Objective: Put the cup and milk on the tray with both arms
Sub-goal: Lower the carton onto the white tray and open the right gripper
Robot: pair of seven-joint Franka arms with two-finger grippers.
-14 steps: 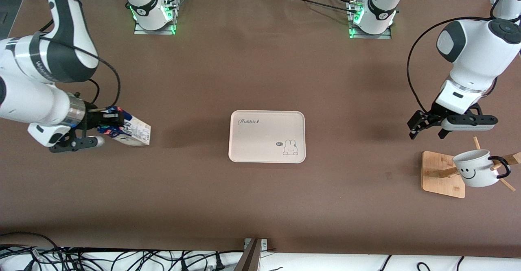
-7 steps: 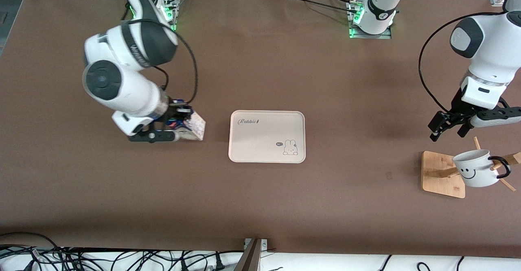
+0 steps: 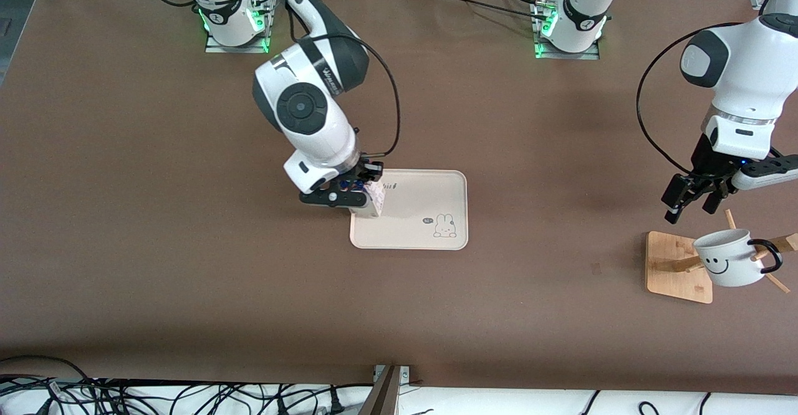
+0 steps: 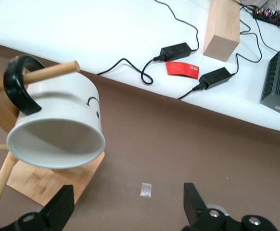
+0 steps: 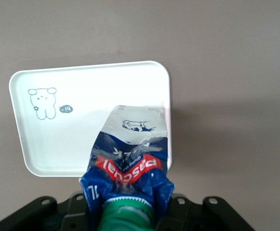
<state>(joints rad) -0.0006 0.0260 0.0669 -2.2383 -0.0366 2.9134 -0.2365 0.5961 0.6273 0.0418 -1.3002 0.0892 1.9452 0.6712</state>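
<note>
My right gripper [image 3: 358, 189] is shut on the milk carton [image 3: 374, 198] and holds it over the tray's edge toward the right arm's end. In the right wrist view the blue and white carton [image 5: 130, 159] with its green cap hangs above the cream tray [image 5: 58, 139]. The tray [image 3: 424, 215] lies mid-table with its rabbit drawing. The white smiley mug [image 3: 729, 258] hangs on a peg of the wooden rack [image 3: 676, 268]. My left gripper [image 3: 692, 206] is open, above the table beside the rack. In the left wrist view the mug [image 4: 58, 130] is close, its black handle on the peg.
The rack's wooden pegs [image 3: 776, 243] stick out around the mug. A small scrap of tape [image 4: 146, 189] lies on the table under the left gripper. Cables, power bricks and a wooden block [image 4: 222, 26] lie on the white floor past the table edge.
My right arm has swung the milk carton from the right arm's end of the table to over the tray's edge. My left gripper has moved toward the rack and mug.
</note>
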